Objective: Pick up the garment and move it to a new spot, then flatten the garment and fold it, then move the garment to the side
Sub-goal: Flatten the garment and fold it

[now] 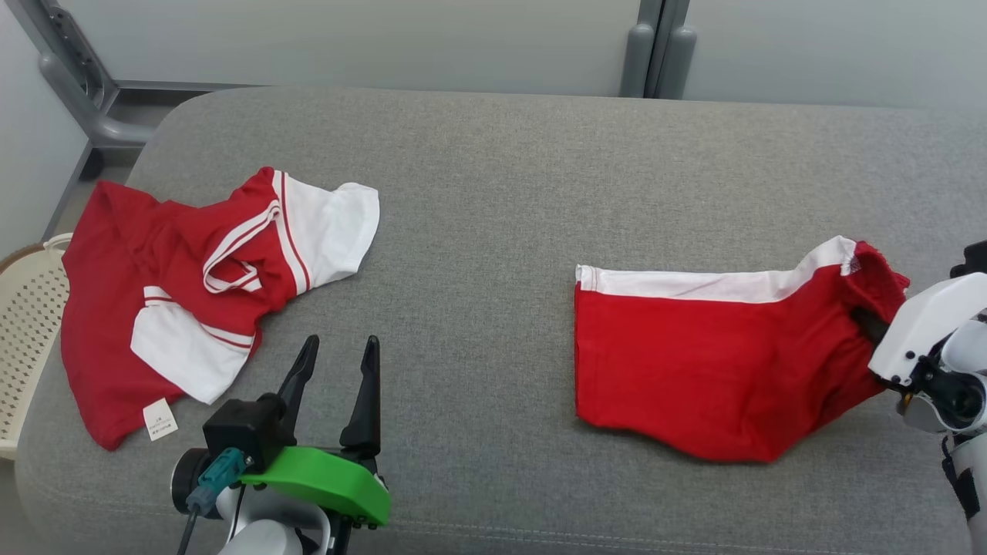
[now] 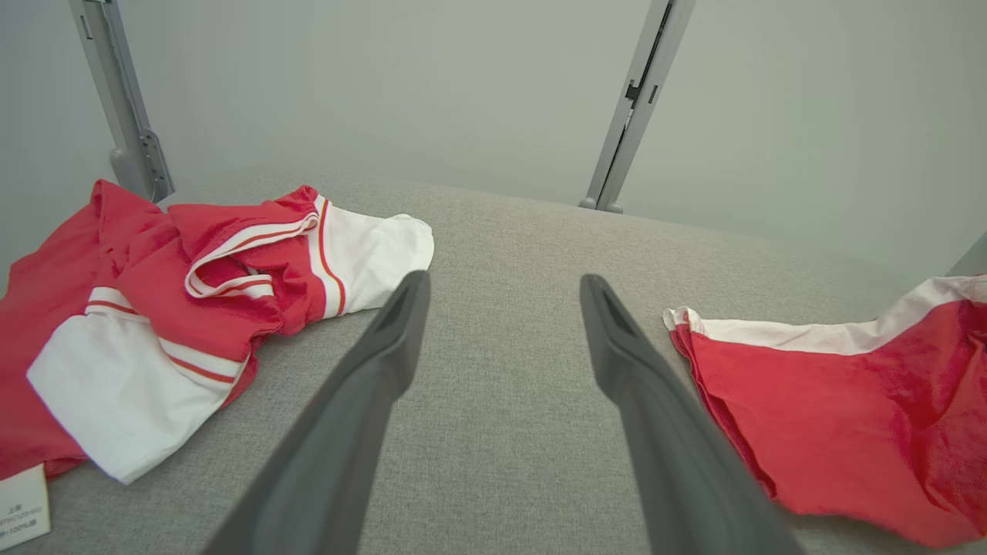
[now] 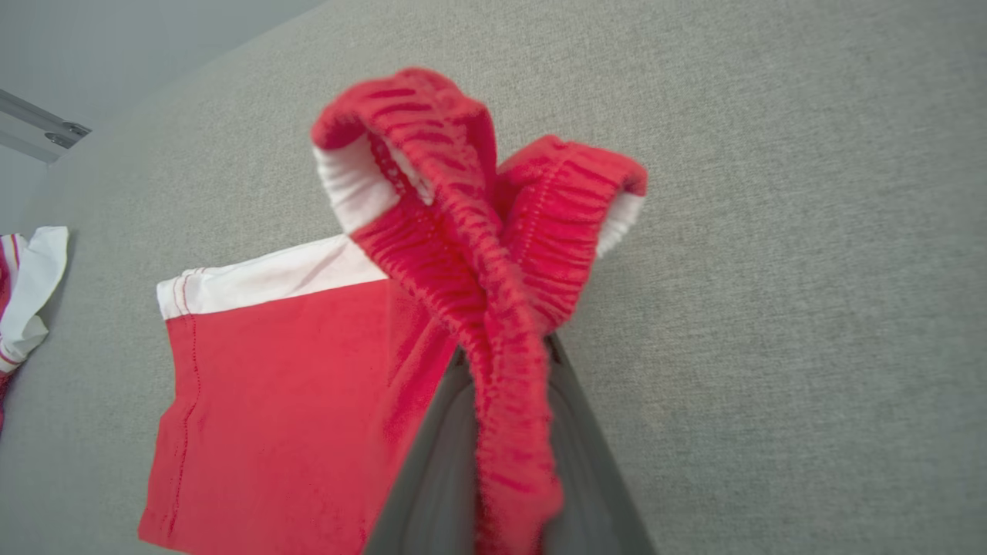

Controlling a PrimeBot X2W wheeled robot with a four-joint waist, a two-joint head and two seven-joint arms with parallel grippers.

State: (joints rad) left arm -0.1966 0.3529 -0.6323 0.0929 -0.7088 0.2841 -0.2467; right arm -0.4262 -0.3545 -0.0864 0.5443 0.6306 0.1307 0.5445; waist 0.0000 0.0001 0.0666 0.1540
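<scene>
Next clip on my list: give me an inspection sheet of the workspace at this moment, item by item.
Surface: grey fabric-covered cushioned top, bare between the two garments.
Job's things: red shorts with white trim lie mostly flat at right, elastic waistband bunched and lifted.
Clutter: crumpled red-and-white shirt at left, white label showing; cream perforated plastic basket off the left edge.
Grippers: left gripper open near the front edge, holding nothing; right gripper shut on the waistband.
Cables: black cable with teal plug at the left wrist, apart from the cloth.
Surroundings: pale grey wall panels, grey metal posts behind.
</scene>
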